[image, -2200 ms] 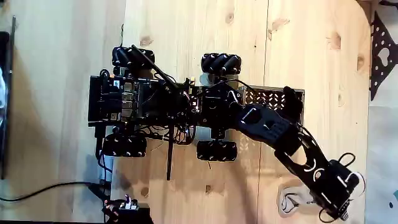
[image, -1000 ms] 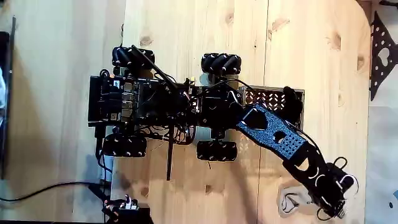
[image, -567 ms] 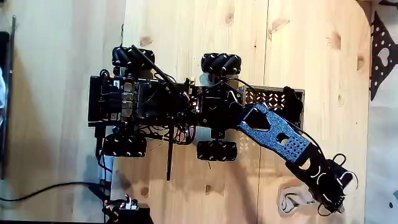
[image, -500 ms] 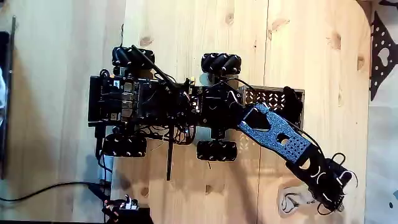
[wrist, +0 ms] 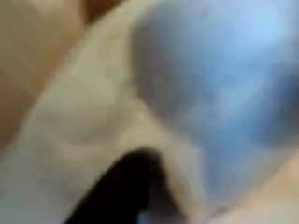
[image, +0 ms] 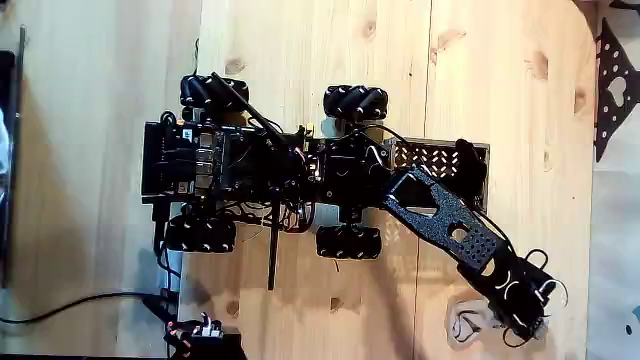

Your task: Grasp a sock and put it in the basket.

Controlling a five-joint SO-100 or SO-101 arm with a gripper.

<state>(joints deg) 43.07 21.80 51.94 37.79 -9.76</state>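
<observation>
Our arm has swung lower and closer over the sock [image: 468, 322], which lies just beside the gripper [image: 522, 330]. In the wrist view fabric [wrist: 112, 112] crowds the lens. We cannot tell whether the fingers have closed. The basket [image: 440, 160] waits well apart, so we judge the grasp imminent.

arm [image: 455, 232] swung lower-left | gripper [image: 525, 328] now nearer sock [image: 468, 322]

Your black wheeled robot base [image: 240, 175] carries ribbed roller wheels [image: 355, 101], tangled dark cables, and a black perforated arm [image: 450, 228].
</observation>
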